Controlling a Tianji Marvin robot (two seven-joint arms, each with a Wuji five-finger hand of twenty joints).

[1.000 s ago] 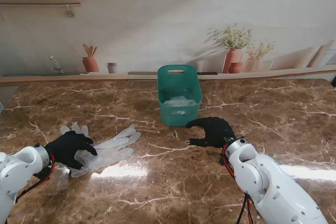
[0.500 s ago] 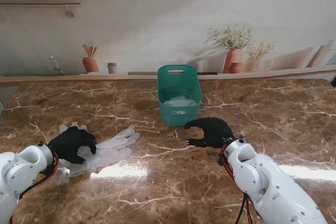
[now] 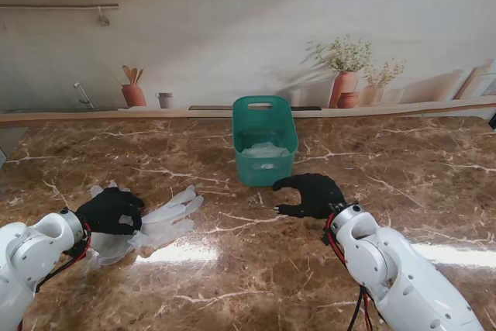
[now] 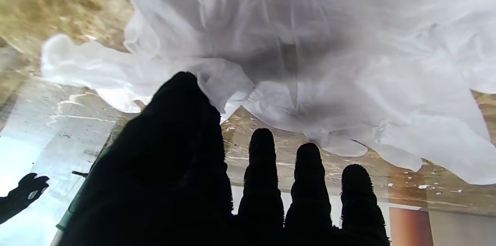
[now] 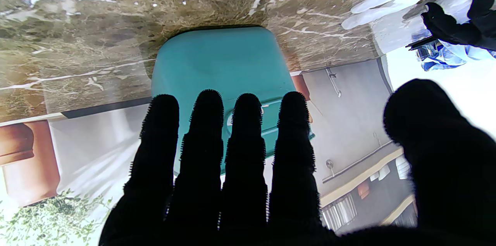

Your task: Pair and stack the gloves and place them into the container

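Left robot hand [image 3: 111, 211] resting on gloves [image 3: 164, 218], fingers spread

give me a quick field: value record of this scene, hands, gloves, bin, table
left hand: resting on the gloves, fingers curled over them; a firm hold cannot be told
right hand: open, holding nothing, above the table beside the bin
gloves: thin, see-through white, lying in a loose pile on the table at the left
bin: teal, with handle slots, upright at table centre, something pale already inside
table: brown marble top, glossy
task state: gloves on the table not yet in the bin
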